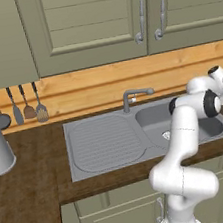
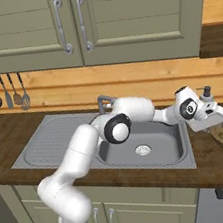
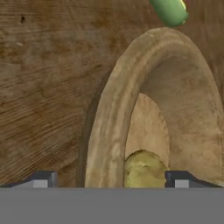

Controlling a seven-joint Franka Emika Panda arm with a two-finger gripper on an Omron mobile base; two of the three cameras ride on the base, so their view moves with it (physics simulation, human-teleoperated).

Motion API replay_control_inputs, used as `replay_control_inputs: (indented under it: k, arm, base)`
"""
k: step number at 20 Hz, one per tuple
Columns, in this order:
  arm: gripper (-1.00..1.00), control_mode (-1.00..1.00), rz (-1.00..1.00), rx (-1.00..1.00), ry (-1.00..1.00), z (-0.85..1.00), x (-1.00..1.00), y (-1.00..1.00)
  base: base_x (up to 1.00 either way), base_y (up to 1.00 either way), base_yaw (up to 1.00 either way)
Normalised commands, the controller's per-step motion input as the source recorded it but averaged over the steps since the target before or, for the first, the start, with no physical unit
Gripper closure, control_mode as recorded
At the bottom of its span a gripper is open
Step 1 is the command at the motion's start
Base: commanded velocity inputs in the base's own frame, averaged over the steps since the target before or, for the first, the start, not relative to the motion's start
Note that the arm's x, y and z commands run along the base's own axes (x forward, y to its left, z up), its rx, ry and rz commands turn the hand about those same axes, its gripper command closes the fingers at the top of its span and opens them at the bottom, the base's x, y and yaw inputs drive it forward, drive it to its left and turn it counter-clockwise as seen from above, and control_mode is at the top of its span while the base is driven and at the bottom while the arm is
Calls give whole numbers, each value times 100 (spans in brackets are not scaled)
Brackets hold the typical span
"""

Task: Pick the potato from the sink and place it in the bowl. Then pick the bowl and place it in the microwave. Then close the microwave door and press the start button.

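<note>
Potato: lies inside the bowl, against its near wall, between the two fingers, nearer the right-hand tip. Fingers: spread wide, holding nothing, straddling the bowl's rim. Bowl: on the wooden worktop. Hand view adds a green item beyond the bowl. Right base view shows the gripper just beside the sink.

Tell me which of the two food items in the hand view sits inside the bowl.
The yellowish-brown potato, low inside the bowl between the fingertips. The green item lies outside it, on the wooden counter past the rim.
</note>
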Motion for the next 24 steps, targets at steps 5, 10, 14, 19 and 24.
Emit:
replay_control_inputs:
  k: [5, 10, 14, 19, 24]
  arm:
    - [100, -100, 4, 0, 1, -19, -12, 2]
    - [100, -100, -5, -1, -4, -2, -71, 53]
    - [100, -100, -5, 0, -12, 69, -100, 100]
    - [100, -100, 0, 0, -11, 92, -100, 100]
    - [100, -100, 3, 0, -4, 100, -99, 100]
  base:
    - [0, 0, 0]
    - [0, 0, 0]
    - [0, 0, 0]
    - [0, 0, 0]
    - [0, 0, 0]
